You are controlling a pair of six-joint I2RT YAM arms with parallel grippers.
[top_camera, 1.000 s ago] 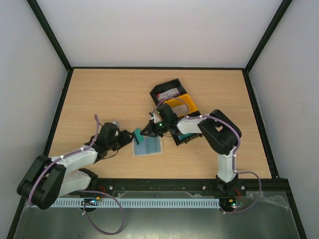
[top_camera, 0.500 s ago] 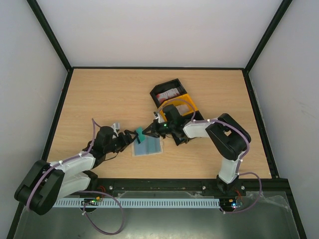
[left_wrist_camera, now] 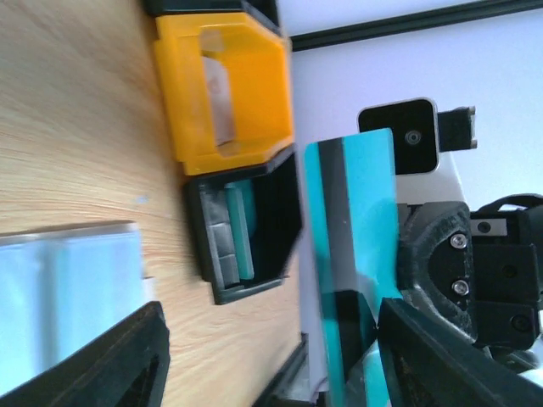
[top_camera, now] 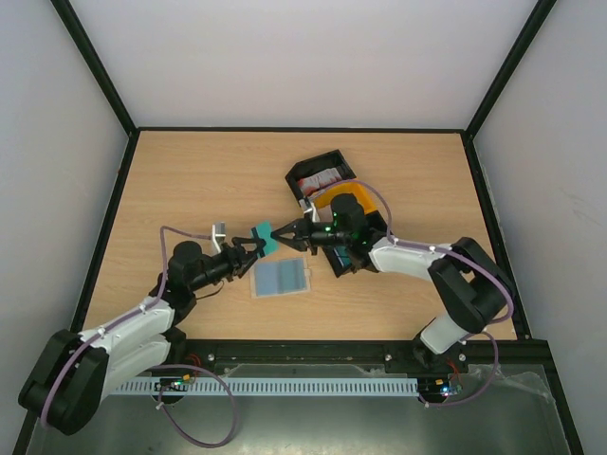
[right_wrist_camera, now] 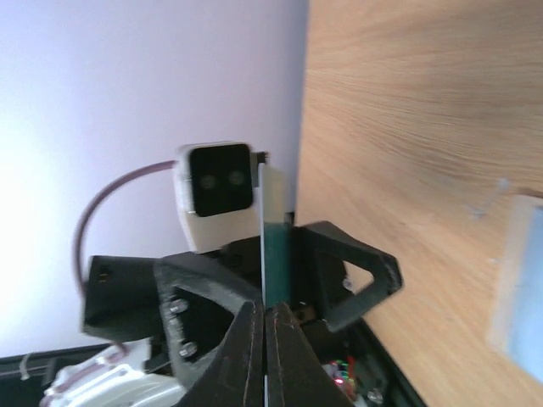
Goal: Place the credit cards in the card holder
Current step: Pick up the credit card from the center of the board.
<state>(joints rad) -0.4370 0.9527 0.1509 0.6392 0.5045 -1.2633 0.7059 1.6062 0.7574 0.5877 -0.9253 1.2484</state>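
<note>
A teal credit card [top_camera: 264, 237] hangs above the table between my two grippers. My right gripper [top_camera: 278, 230] is shut on one edge of it; in the right wrist view the card [right_wrist_camera: 274, 242] shows edge-on above the closed fingertips [right_wrist_camera: 254, 339]. My left gripper [top_camera: 251, 247] faces it, open, jaws wide either side of the card [left_wrist_camera: 361, 212], which stands close to its right finger [left_wrist_camera: 441, 365]. The card holder [top_camera: 282, 277] lies spread flat below, greyish-blue inside up, and also shows at the left wrist view's left edge [left_wrist_camera: 59, 297].
The black-and-yellow tray [top_camera: 363, 202] stands behind the right gripper. It holds a red-and-white card [top_camera: 321, 177] in the far black compartment, a whitish card [left_wrist_camera: 219, 93] in the yellow one, and another teal card [left_wrist_camera: 242, 225] in the near black one.
Both grippers have risen from the card holder with the teal card between them. Neither gripper has moved far to the side.
</note>
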